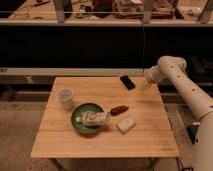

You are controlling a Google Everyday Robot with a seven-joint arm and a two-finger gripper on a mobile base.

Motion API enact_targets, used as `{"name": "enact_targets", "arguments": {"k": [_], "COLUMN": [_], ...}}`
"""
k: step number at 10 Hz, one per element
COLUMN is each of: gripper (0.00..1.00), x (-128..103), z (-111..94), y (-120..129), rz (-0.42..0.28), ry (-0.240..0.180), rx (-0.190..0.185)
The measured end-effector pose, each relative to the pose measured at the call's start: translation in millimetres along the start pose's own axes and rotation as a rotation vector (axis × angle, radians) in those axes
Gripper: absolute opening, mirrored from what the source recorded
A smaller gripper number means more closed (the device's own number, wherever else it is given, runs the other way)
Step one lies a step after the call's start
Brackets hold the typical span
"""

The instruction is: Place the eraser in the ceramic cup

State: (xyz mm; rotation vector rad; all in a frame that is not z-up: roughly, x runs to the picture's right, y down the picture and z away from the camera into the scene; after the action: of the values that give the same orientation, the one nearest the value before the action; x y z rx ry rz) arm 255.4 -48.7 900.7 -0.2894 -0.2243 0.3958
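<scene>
In the camera view, the white arm (192, 97) comes up from the lower right, bends at a rounded joint near the table's (60, 142) far right corner, and points downward there. Its gripper (146, 83) hangs over that corner, well behind and to the right of the green bowl (80, 121); whether it is open or closed cannot be told. It holds nothing visible. The black eraser (127, 82) lies flat on the table behind and right of the bowl, just beside the gripper. The white ceramic cup (65, 97) stands upright just behind and left of the bowl.
</scene>
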Motion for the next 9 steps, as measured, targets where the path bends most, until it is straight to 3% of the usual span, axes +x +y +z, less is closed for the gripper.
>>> {"name": "enact_targets", "arguments": {"k": [2,5,7,9], "gripper": [0.65,0.65,0.65,0.65], "x": [-8.6,-40.4,-51.7,-54.2], "z": [-0.9,14.8,34.9,59.5], "y": [2.0,-1.4,-6.5,-18.4], "rz": [-0.011,-0.042,-0.050,-0.031], "ry": [-0.036,-0.139,-0.152,-0.134], "rx": [-0.008,-0.010,-0.002,0.027]}}
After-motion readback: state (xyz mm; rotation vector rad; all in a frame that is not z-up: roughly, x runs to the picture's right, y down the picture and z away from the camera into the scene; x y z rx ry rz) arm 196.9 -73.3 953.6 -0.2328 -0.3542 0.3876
